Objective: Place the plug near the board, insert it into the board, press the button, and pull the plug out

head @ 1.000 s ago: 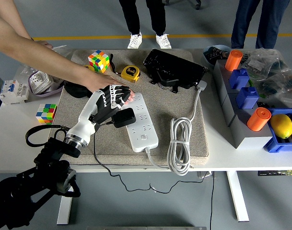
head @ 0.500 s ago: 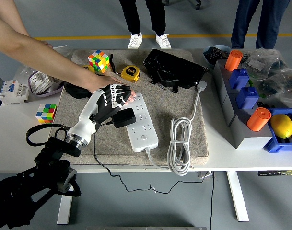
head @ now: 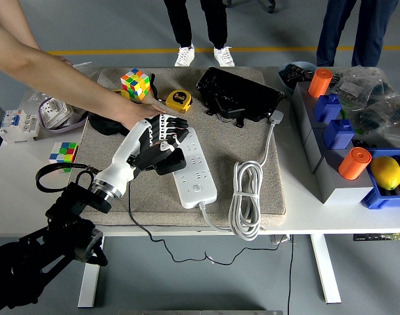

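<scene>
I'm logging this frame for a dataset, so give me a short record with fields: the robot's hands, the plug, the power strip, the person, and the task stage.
left hand: over the power strip's far end, fingers above the plug
right hand: not in view
plug: black, at the strip's left edge; seating unclear
power strip: white, on the grey mat
person's hand: reaching in from the left, beside the robot's fingers
task stage: plug at the board
</scene>
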